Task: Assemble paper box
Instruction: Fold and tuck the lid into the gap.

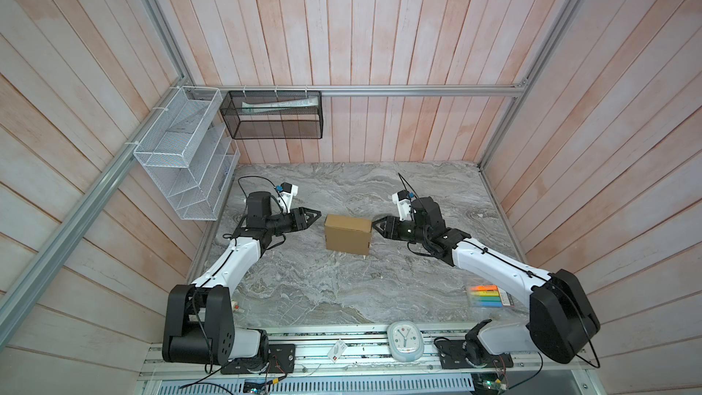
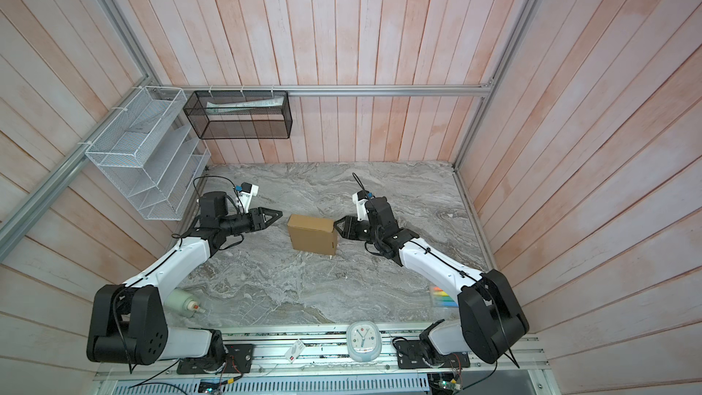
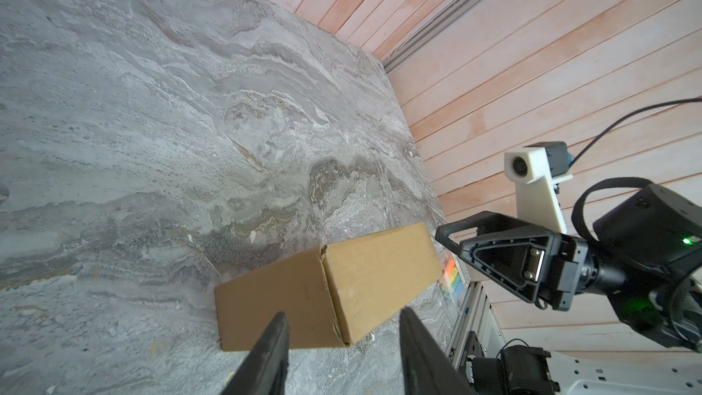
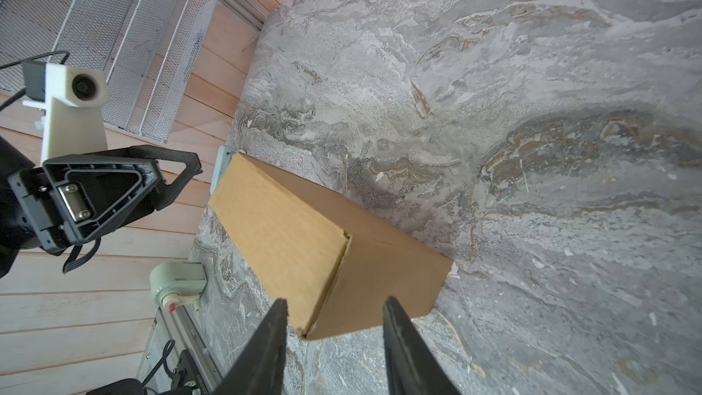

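Note:
The paper box [image 1: 347,235] [image 2: 312,235] is a closed brown cardboard box lying on the marble table [image 1: 304,290], between my two arms. My left gripper [image 1: 318,213] [image 2: 279,214] points at its left end from a small gap away, jaws open and empty. My right gripper [image 1: 375,224] [image 2: 336,225] is open at the box's right end, its tips level with the upper corner; I cannot tell if they touch. In the left wrist view the box [image 3: 323,290] lies just ahead of the open left gripper [image 3: 343,313]. The box's corner [image 4: 304,237] lies between the tips of the right gripper [image 4: 336,301].
A white wire rack [image 1: 182,153] and a black mesh basket [image 1: 273,115] hang on the back left walls. A pack of coloured markers [image 1: 488,296] lies near the right arm. A clock [image 1: 405,340] and a small card [image 1: 336,351] sit on the front rail, and a pale green bottle [image 2: 182,303] by the left arm.

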Controlling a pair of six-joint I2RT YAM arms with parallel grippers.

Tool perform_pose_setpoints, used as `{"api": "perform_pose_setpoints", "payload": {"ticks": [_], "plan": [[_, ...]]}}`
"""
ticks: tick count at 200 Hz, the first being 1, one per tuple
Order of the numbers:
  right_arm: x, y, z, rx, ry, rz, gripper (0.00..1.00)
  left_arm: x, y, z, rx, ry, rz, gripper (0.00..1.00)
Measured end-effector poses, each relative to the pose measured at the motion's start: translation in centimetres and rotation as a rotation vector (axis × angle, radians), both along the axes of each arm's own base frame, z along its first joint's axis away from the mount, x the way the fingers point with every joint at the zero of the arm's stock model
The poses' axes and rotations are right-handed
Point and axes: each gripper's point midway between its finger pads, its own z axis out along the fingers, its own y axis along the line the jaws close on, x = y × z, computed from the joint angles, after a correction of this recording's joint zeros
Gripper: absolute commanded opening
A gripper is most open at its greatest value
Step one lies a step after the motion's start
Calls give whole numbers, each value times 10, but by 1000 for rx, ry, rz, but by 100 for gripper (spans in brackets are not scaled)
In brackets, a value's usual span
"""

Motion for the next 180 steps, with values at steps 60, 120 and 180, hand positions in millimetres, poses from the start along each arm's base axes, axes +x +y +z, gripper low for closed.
{"api": "perform_pose_setpoints", "payload": {"ticks": [60, 120, 180], "plan": [[-1, 10, -11, -2, 40, 25, 40, -4, -11, -8, 22, 22, -39, 48], [2, 16, -15, 7, 56, 38, 40, -6, -19, -16, 41, 40, -61, 44], [6, 22, -15, 15, 54, 50, 36, -8, -25, -21, 60, 63, -79, 38]]}}
